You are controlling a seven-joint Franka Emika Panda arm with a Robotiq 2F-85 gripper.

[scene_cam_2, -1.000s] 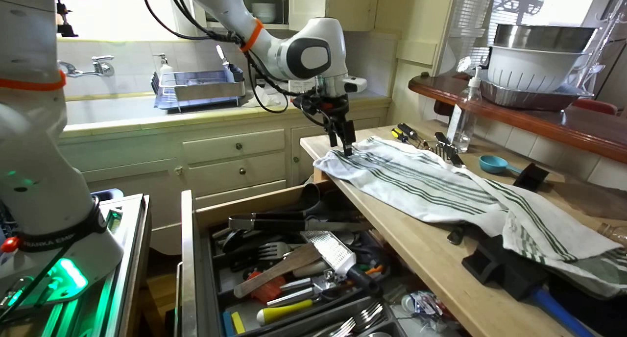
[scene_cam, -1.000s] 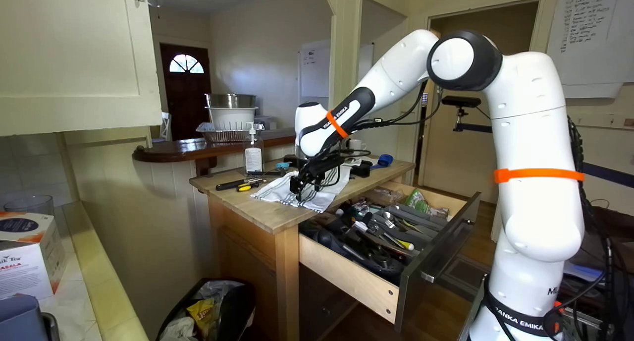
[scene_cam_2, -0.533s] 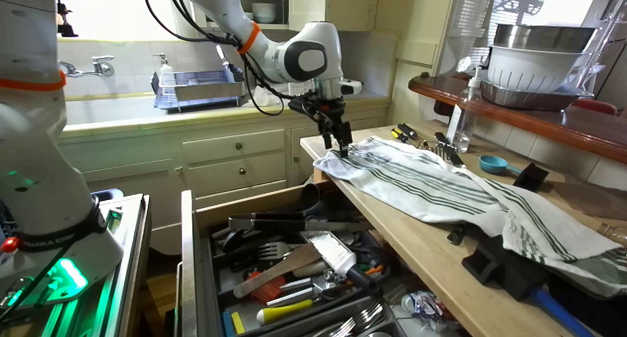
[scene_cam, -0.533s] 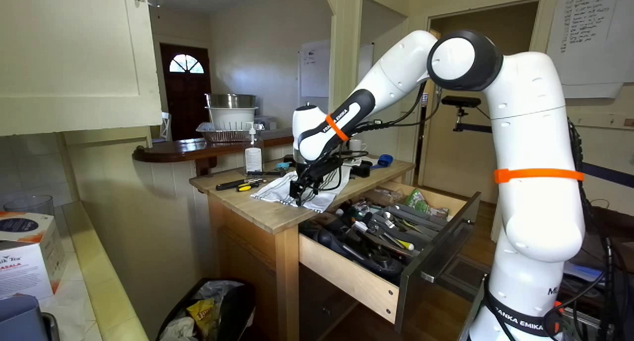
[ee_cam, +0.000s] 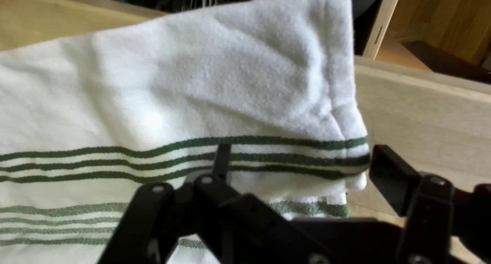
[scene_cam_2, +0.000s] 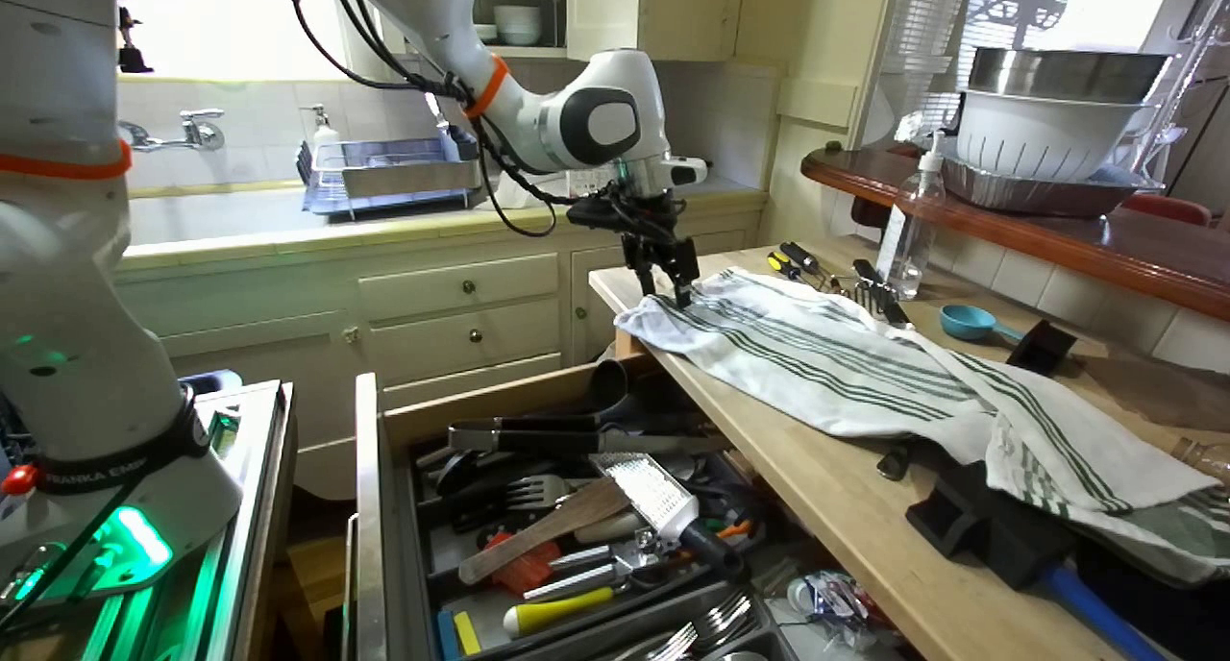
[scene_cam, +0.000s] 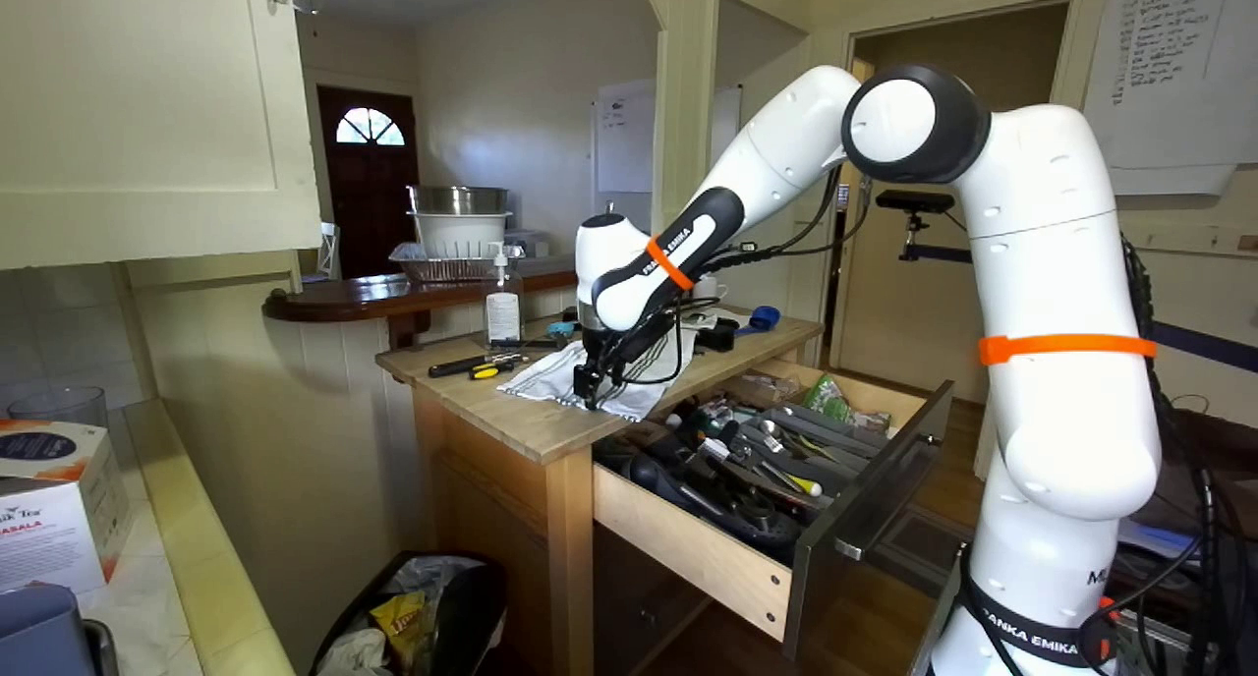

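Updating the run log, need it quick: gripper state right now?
Gripper: open, jaws wide apart at the edge of the striped towel, not clamped on it; whether it touches the cloth can't be told.

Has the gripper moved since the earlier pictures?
Yes: in an exterior view, the gripper sits slightly lower than before, judged against the pump bottle, which has stayed put.

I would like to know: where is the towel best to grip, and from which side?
Probably its hemmed end, at the dark green stripes, from above: the towel lies low on the table, so this free edge seems easiest to pinch. The open gripper straddles it, one finger beyond.
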